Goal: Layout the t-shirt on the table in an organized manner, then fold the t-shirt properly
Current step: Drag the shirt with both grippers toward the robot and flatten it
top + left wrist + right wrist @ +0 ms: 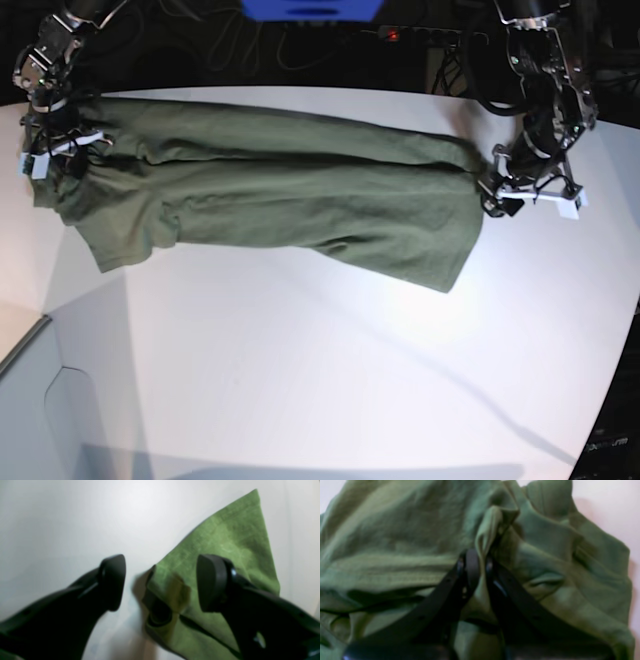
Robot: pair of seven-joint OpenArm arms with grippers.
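The olive-green t-shirt (290, 190) lies stretched out lengthways across the back half of the white table (320, 370), wrinkled, with one sleeve hanging toward the front at the left. My right gripper (52, 158) is at the shirt's left end. In the right wrist view it (480, 565) is shut on a raised fold of the shirt (395, 542). My left gripper (500, 195) is at the shirt's right end. In the left wrist view it (161, 582) is open just above a hemmed edge of the shirt (225, 537), one finger over cloth and one over bare table (62, 517).
A blue object (310, 8), cables and a power strip with a red light (395, 35) lie behind the table's far edge. The table's curved edge runs down the right (615, 380). A grey panel (30, 400) sits at the front left corner.
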